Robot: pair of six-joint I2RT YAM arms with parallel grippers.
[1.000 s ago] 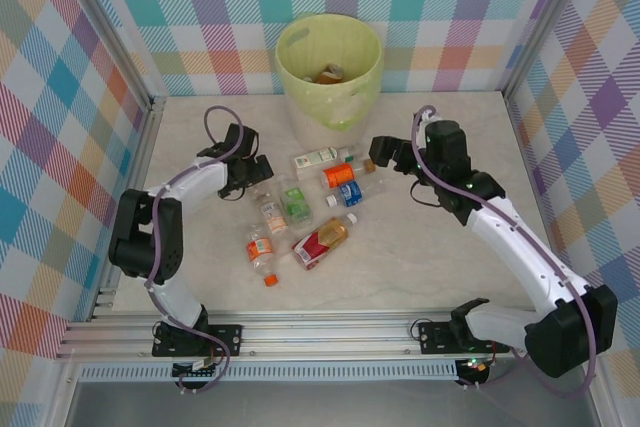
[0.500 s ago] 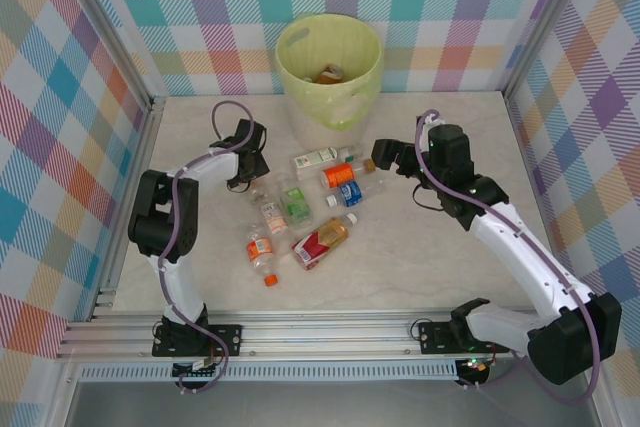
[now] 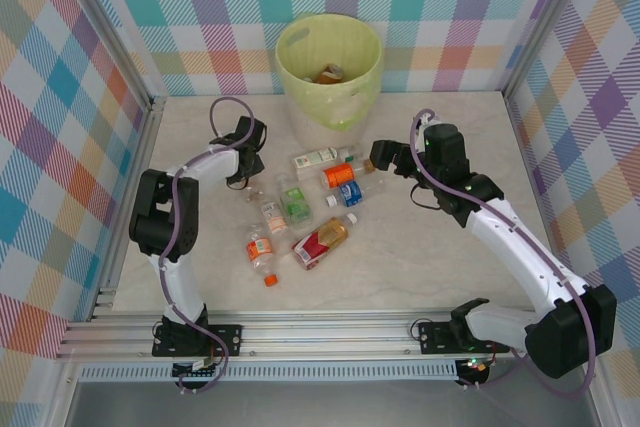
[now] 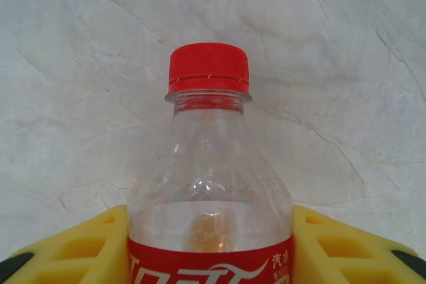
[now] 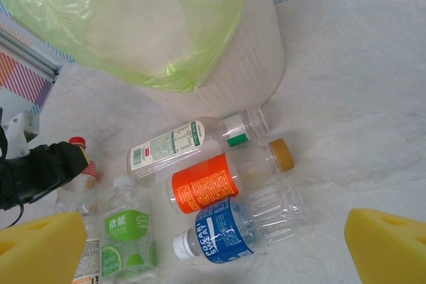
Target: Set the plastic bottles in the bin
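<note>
Within the last second the left claw [image 4: 210,257] had clamped on the red-capped bottle [image 4: 210,164], on the counter [image 4: 346,64] left of the bin [image 3: 335,97]; the right claw [image 3: 380,156] stood apart. A straight, high lift seemed wisest.

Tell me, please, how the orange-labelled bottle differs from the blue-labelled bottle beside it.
The orange-labelled bottle has a tan cap; the blue-labelled bottle a white one. In the right wrist view the orange-labelled bottle's cap points right, the blue-labelled bottle's left. Both are clear and lie on their sides, next to each other on the table.
</note>
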